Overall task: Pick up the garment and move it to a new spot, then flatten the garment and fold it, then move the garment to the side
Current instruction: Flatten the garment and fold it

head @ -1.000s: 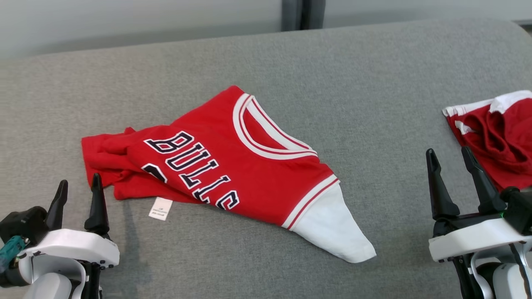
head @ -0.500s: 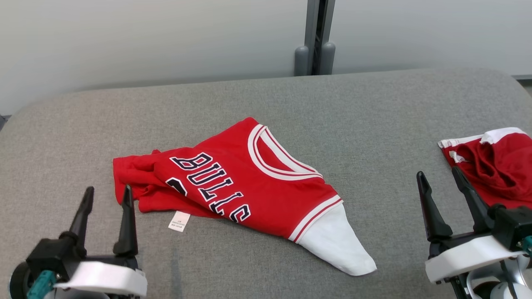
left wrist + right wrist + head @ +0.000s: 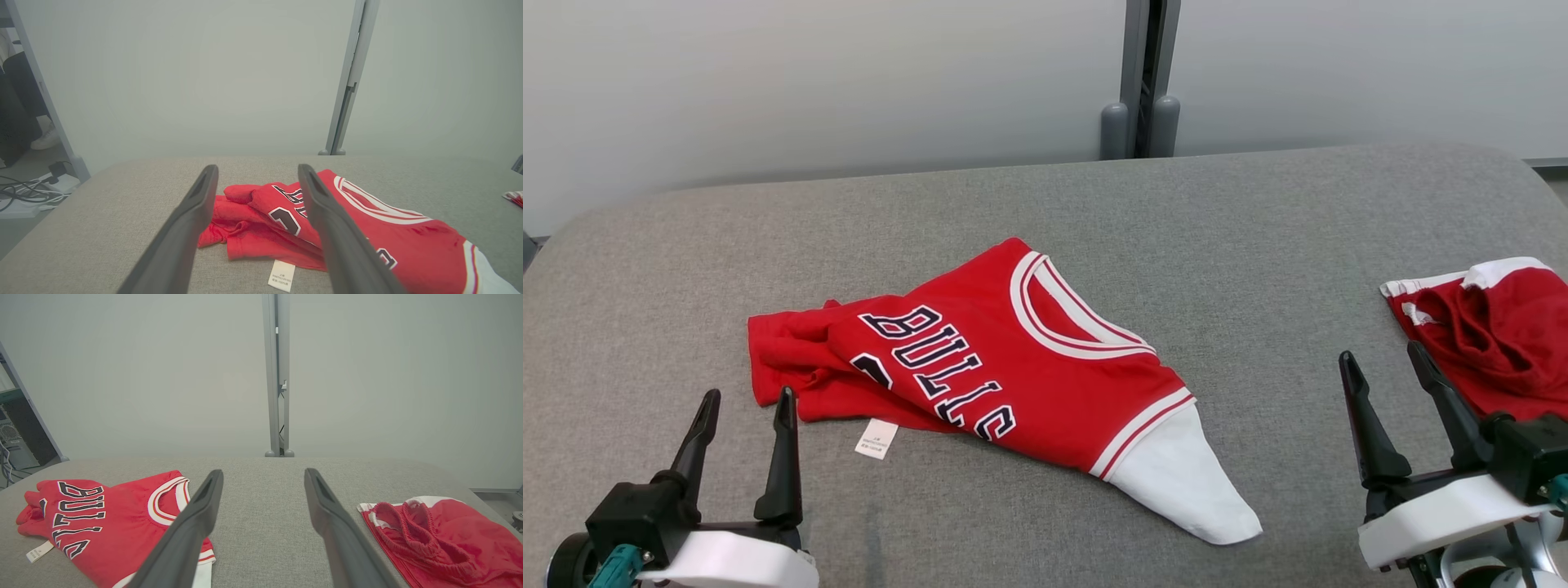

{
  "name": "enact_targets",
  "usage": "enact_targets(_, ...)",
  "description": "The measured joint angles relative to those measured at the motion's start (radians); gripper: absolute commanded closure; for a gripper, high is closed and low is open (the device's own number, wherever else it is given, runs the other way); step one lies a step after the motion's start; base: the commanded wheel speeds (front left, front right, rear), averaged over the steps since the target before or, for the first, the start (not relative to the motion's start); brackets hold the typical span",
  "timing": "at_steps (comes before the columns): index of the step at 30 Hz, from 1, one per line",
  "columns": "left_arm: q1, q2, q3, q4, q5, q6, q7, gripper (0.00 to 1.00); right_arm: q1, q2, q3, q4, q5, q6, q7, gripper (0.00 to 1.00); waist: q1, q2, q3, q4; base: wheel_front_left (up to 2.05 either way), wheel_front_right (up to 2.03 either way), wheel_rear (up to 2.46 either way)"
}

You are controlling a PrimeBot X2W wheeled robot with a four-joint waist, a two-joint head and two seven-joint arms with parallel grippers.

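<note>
1. Here, a red jersey [image 3: 1005, 367] with dark letters is seen lying crumpled on the grey padded tabletop [image 3: 1258, 245], a little left of the middle.
2. Its white neck band [image 3: 1017, 294] is turned to the far side, and a white part [image 3: 1184, 482] is pointed toward the near right.
3. A small white label [image 3: 876, 438] is laid flat on the tabletop at the near left edge of the jersey.
4. The left hand [image 3: 749, 394] is held wide open near the jersey's left end, and nothing is gripped.
5. The right hand [image 3: 1380, 352] is held wide open and empty too, well apart from the jersey, just beside a second red garment [image 3: 1494, 343] at the right edge.
</note>
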Motion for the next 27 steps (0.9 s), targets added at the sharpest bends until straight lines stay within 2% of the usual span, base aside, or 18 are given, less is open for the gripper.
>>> enact_targets(6, -0.038, 0.006, 0.000, 0.010, -0.006, -0.016, 0.019, 0.00, -0.007, 0.000, 0.000, -0.012, 0.005, 0.000, 0.003, 0.00, 0.0000, 0.0000, 0.019, 0.004, 0.00, 0.00, 0.00)
enact_targets(7, -0.069, 0.007, 0.004, 0.039, -0.035, -0.044, 0.031, 0.00, -0.017, 0.001, 0.004, -0.014, 0.005, 0.000, 0.004, 0.00, 0.0000, 0.0000, 0.032, 0.004, 0.00, 0.00, 0.00)
enact_targets(14, -0.132, -0.005, -0.011, 0.215, -0.128, -0.141, 0.104, 0.00, -0.048, 0.001, 0.040, -0.004, 0.009, 0.000, 0.001, 0.00, 0.0000, 0.0000, 0.092, -0.020, 0.00, 0.00, 0.00)
enact_targets(21, -0.198, -0.036, -0.004, 0.439, -0.221, -0.254, 0.118, 0.00, -0.077, 0.002, 0.059, 0.021, 0.015, 0.000, -0.019, 0.00, 0.0000, 0.0000, 0.159, -0.055, 0.00, 0.00, 0.00)
enact_targets(27, -0.270, -0.042, 0.013, 0.586, -0.250, -0.329, 0.094, 0.00, -0.100, 0.003, 0.062, 0.040, 0.021, 0.000, -0.030, 0.00, 0.0000, -0.0001, 0.197, -0.078, 0.00, 0.00, 0.00)
